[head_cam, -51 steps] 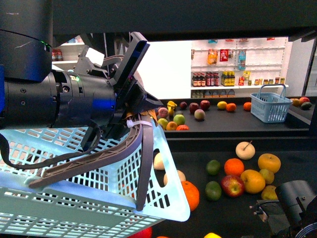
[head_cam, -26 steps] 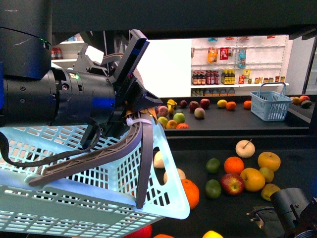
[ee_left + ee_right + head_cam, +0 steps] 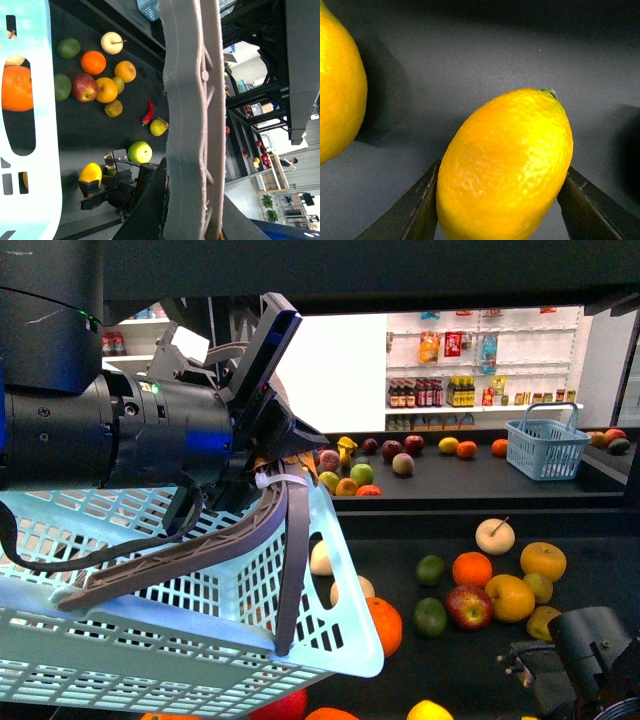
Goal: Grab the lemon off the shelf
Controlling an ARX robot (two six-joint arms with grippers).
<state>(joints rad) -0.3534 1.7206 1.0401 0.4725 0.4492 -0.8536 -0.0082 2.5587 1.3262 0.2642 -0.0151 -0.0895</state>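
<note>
Lemon lodged between right fingers, contacted both sides, gripped. Right arm low, near right. Left fingers clamped on basket handle.

My left arm is a black cylindrical housing with a glossy blue patch and small bolts. A black cable loops beneath it. A white cable tie sits beside my left hand. My right hand has flat, dark fingers.
</note>
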